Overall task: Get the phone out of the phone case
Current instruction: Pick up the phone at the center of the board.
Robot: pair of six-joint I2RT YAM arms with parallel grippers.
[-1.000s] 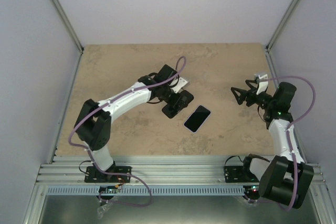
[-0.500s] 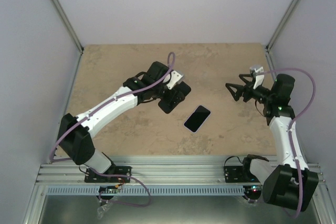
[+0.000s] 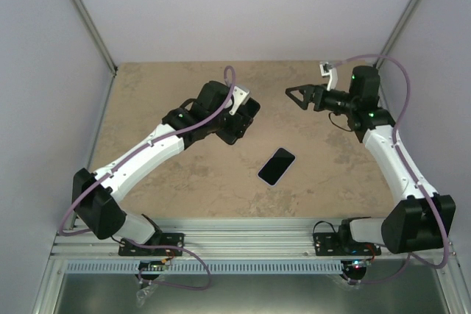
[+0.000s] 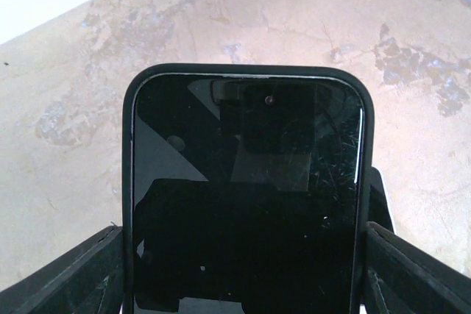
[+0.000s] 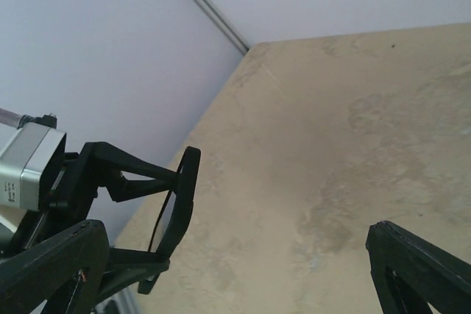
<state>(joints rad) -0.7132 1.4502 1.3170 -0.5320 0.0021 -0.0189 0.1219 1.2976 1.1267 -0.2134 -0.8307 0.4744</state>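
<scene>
**Position.** The phone [image 4: 246, 204] is seated in its case [image 4: 246, 70]. The pair is clamped across its long edges by the left gripper [image 3: 243, 119] and held above the table [image 3: 147, 101]. The top end is left exposed.

**Right gripper.** The right gripper [image 3: 294, 97] is spread with nothing held. It is at 3 o'clock of the case, apart from it and pointed toward it.

**Other item.** A dark slab [image 3: 277, 166] is noted on the table at 5 o'clock of the case.

**Handling.** The phone is judged rigid, moderately light and slick, and its glass is already scratched. The case rim is judged pliable. Hold is best taken at a free top corner, so the rim can be peeled back without the glass being squeezed.
</scene>
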